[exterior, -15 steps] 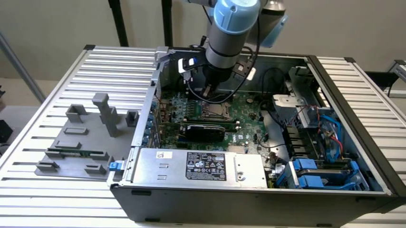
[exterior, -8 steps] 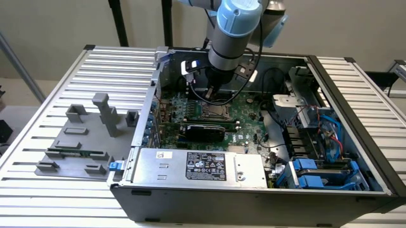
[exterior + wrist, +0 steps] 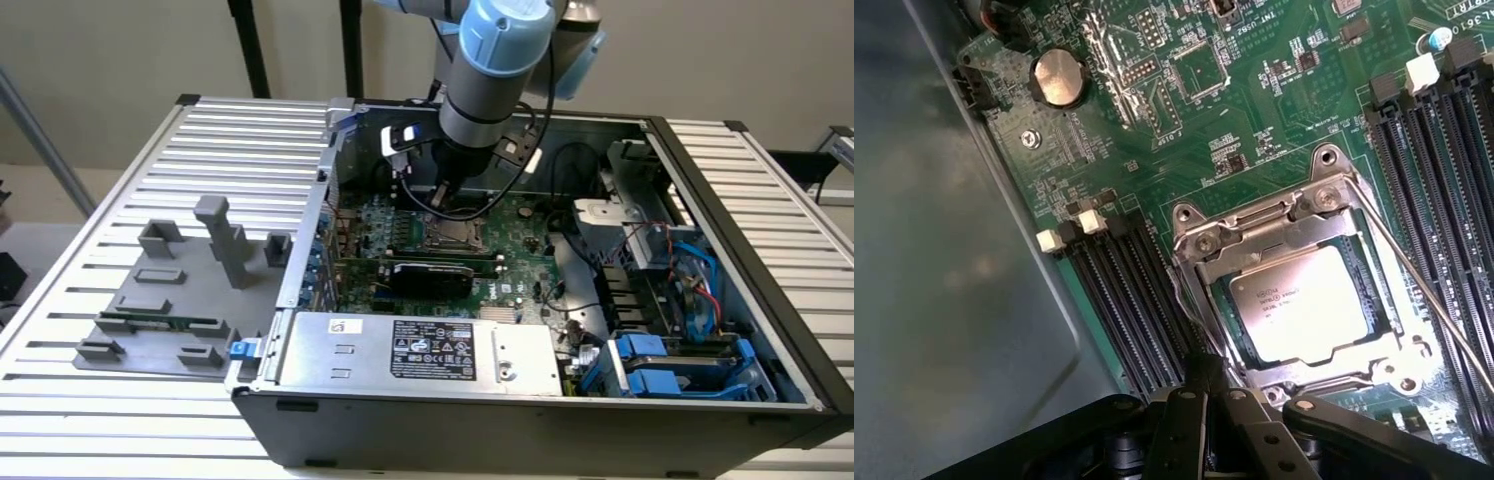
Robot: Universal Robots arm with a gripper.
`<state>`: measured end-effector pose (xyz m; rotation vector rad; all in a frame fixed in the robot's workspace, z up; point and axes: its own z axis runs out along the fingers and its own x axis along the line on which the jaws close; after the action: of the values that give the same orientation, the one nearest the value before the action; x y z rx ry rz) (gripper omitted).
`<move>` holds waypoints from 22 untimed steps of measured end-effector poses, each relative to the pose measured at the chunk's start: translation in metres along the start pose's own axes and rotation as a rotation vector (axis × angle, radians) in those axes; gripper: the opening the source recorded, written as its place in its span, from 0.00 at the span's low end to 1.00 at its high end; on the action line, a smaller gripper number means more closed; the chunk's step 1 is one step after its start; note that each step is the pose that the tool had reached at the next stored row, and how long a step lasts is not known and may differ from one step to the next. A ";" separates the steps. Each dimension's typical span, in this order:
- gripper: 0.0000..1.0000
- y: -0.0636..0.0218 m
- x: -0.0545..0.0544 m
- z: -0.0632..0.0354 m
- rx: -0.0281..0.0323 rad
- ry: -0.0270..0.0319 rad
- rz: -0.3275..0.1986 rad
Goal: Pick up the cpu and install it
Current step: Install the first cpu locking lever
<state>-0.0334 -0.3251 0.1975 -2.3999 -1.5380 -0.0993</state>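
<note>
Here, cpu [image 3: 1312, 305] seated in the socket frame [image 3: 1206, 243], just beside the end effector [image 3: 1204, 372], drawn together, gripping nothing.

- In the exterior view: stands off the arm [image 3: 487, 70], high and well back; looks down at a slant into the whole open computer case [image 3: 534, 410] on the ribbed tabletop [image 3: 80, 420].
- In the wrist view: rides very near the motherboard [image 3: 1254, 110]; faces almost straight down past the tool [image 3: 1204, 395] onto the socket frame [image 3: 1254, 235] and the cpu [image 3: 1309, 305] inside it.
- Shared by both: the socket frame and surrounding motherboard, small beneath the arm in one, large in the other.
</note>
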 end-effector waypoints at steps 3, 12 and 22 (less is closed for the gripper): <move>0.11 0.0001 0.000 -0.0004 0.0028 -0.0016 0.001; 0.11 0.0008 -0.001 -0.0017 0.0068 -0.0114 0.005; 0.11 0.0012 -0.001 -0.0016 0.0033 -0.0186 0.006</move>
<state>-0.0324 -0.3265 0.1987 -2.4096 -1.5375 -0.0733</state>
